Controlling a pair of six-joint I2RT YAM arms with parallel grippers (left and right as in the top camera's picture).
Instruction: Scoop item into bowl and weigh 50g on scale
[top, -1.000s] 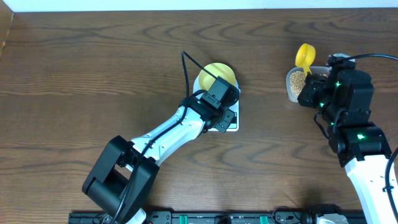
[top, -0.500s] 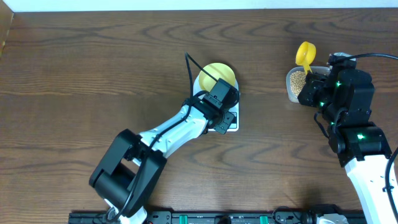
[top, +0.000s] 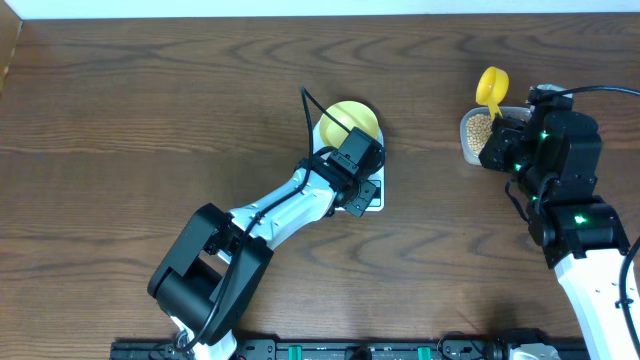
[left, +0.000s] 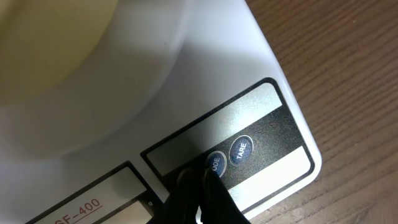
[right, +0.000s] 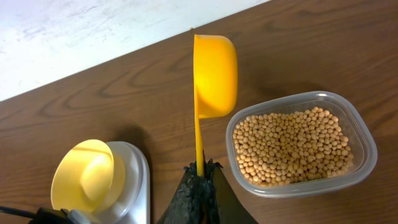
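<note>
Left fingers, clenched, seem to touch a button on the scale, hidden overhead. Right fingers grasp the scoop.

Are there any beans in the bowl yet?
No, the bowl on the scale is empty; the beans lie in the tub.

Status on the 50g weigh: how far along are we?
Done: the small round pale yellow bowl sits, apparently empty, on the white flat kitchen scale. In hand: left gripper, fingers shut, tips at the round button beside TARE; right gripper shut on the bright yellow plastic scoop by its handle. Left: all scooping and weighing; the beige beans lie in the clear rectangular plastic tub.
</note>
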